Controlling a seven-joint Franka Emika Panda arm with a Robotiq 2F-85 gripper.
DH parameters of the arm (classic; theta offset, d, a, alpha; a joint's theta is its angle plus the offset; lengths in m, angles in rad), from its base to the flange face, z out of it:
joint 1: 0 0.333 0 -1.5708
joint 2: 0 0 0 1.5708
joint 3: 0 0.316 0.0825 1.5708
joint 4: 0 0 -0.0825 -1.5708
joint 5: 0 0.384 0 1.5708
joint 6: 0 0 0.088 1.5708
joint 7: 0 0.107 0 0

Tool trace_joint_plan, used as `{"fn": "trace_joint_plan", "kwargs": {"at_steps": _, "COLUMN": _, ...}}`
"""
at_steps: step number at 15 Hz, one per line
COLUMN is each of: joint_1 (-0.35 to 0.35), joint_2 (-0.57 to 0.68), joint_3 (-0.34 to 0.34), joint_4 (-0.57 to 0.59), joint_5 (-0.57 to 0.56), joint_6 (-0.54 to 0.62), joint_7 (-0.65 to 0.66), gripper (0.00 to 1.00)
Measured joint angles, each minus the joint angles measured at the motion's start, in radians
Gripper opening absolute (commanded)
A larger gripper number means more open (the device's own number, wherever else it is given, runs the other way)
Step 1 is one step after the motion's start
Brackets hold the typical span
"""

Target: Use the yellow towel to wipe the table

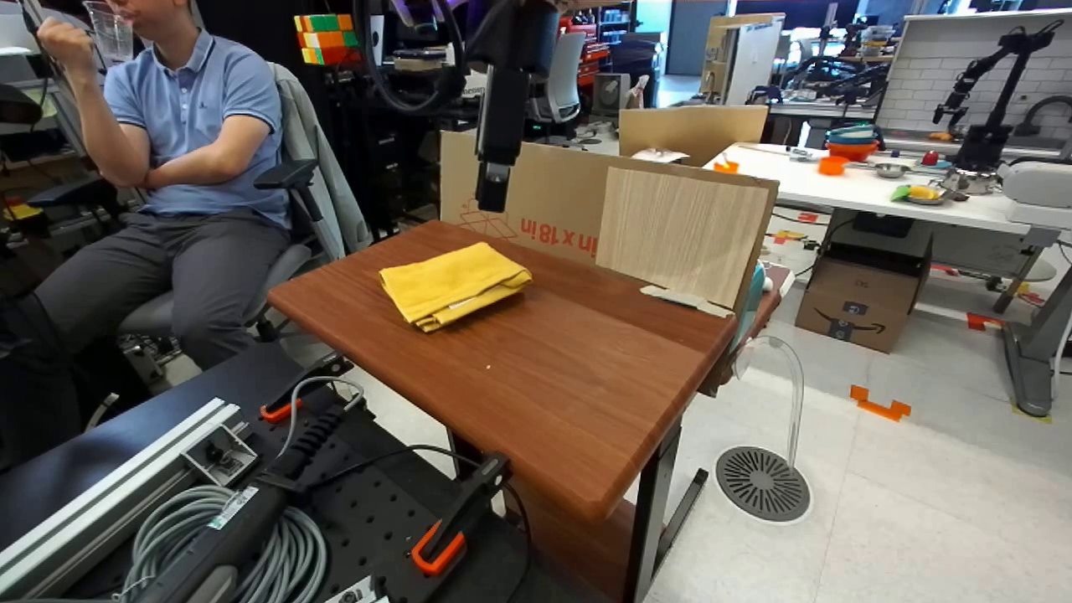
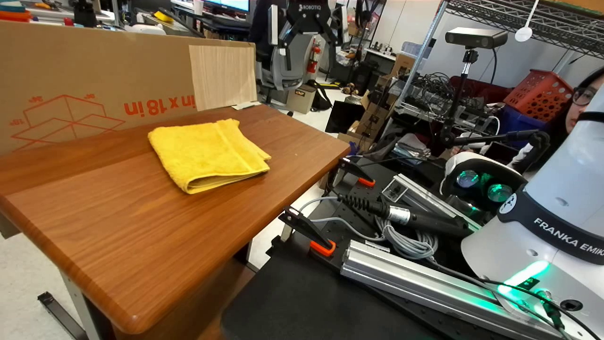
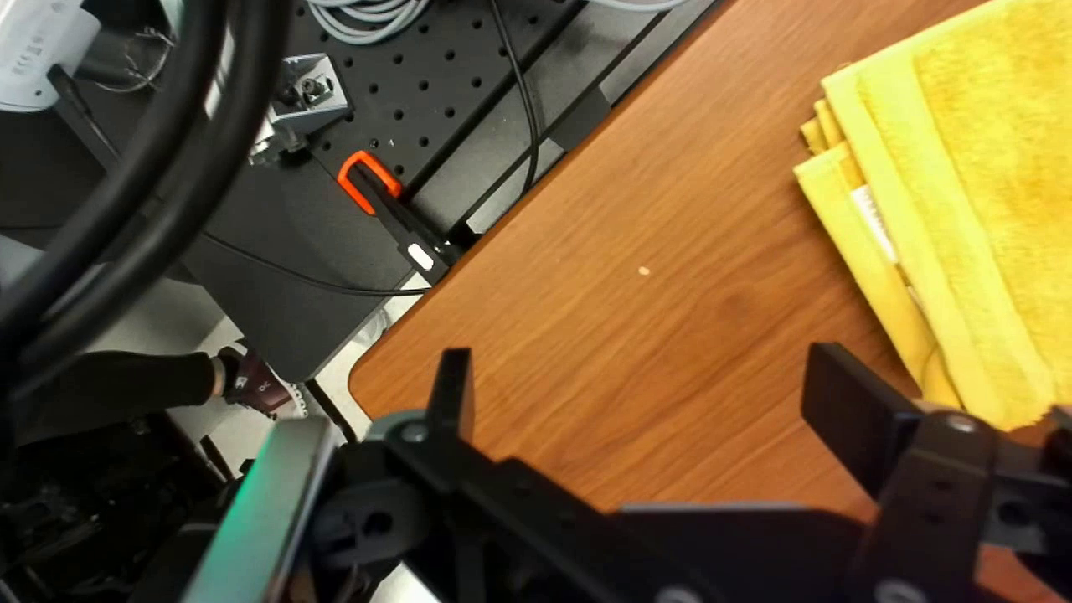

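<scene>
The yellow towel (image 1: 452,285) lies folded and flat on the reddish-brown table (image 1: 578,377) in both exterior views (image 2: 207,151). In the wrist view the towel (image 3: 988,184) is at the upper right, partly cut off by the frame, with a small white label on its folded edge. My gripper (image 3: 641,360) is open, with its fingers wide apart and only bare table (image 3: 628,209) showing between them. In both exterior views the gripper (image 2: 307,49) hangs above the table, apart from the towel. Its fingertip (image 1: 492,197) shows higher than the towel.
A cardboard sheet (image 1: 536,197) stands along one table edge with a wood-grain panel (image 1: 678,230) against it. A black base with orange clamps (image 1: 440,544), cables and an aluminium bar (image 2: 415,288) borders the opposite edge. A person (image 1: 201,126) sits beyond the table's end.
</scene>
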Motion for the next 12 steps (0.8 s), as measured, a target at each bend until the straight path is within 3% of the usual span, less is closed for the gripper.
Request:
{"fn": "trace_joint_plan", "kwargs": {"at_steps": 3, "joint_1": 0.005, "joint_2": 0.015, "joint_3": -0.009, "joint_4": 0.011, "joint_5": 0.019, "joint_6": 0.0, "joint_7": 0.0, "gripper": 1.0}}
{"fn": "trace_joint_plan", "kwargs": {"at_steps": 7, "joint_1": 0.016, "joint_2": 0.015, "joint_3": -0.01, "joint_4": -0.048, "joint_5": 0.171, "joint_6": 0.095, "joint_7": -0.005, "gripper": 1.0}}
{"fn": "trace_joint_plan", "kwargs": {"at_steps": 12, "joint_1": 0.1, "joint_2": 0.045, "joint_3": 0.001, "joint_4": -0.236, "joint_5": 0.204, "joint_6": 0.43, "joint_7": -0.007, "gripper": 1.0}}
